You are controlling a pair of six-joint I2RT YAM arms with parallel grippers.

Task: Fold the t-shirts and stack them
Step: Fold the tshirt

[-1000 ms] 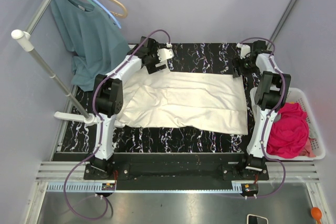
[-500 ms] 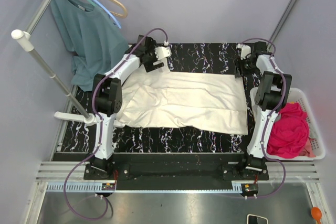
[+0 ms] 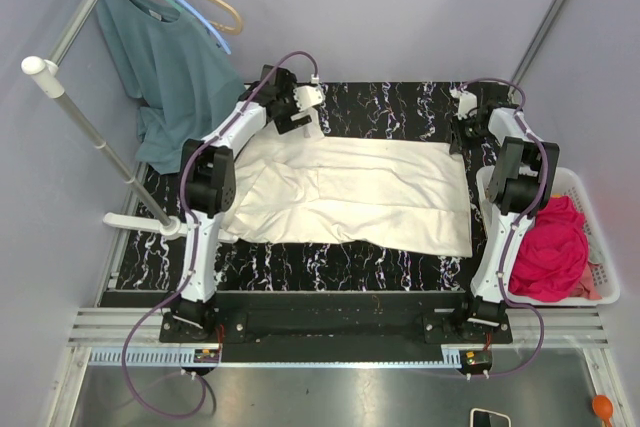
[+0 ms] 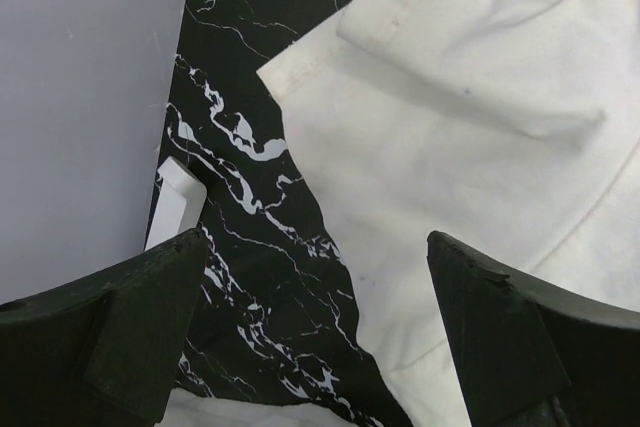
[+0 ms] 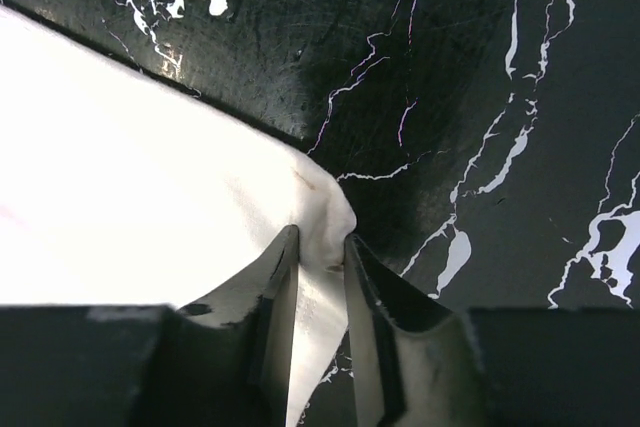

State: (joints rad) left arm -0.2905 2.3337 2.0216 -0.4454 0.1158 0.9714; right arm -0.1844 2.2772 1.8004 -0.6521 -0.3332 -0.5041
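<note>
The cream t-shirt (image 3: 360, 192) lies flat and spread across the black marble table (image 3: 400, 107). My right gripper (image 3: 461, 135) is at its far right corner. In the right wrist view the right gripper (image 5: 320, 242) has its fingers pinched on the bunched corner of the cream t-shirt (image 5: 130, 207). My left gripper (image 3: 300, 115) hovers at the far left corner. In the left wrist view the left gripper (image 4: 315, 239) stands wide open over the edge of the cream t-shirt (image 4: 450, 97), with nothing between its fingers. The magenta-pink t-shirt (image 3: 552, 247) lies crumpled in a white basket (image 3: 592, 195) at the right.
A teal shirt (image 3: 170, 67) hangs on a hanger from a metal rack (image 3: 75, 107) at the far left, draping near the table's left edge. A small white block (image 4: 175, 202) sits at the table's edge next to the grey wall.
The right gripper's fingers have closed in onto the cream t-shirt's far right corner. The left gripper has shifted slightly toward the far left corner, still open.
</note>
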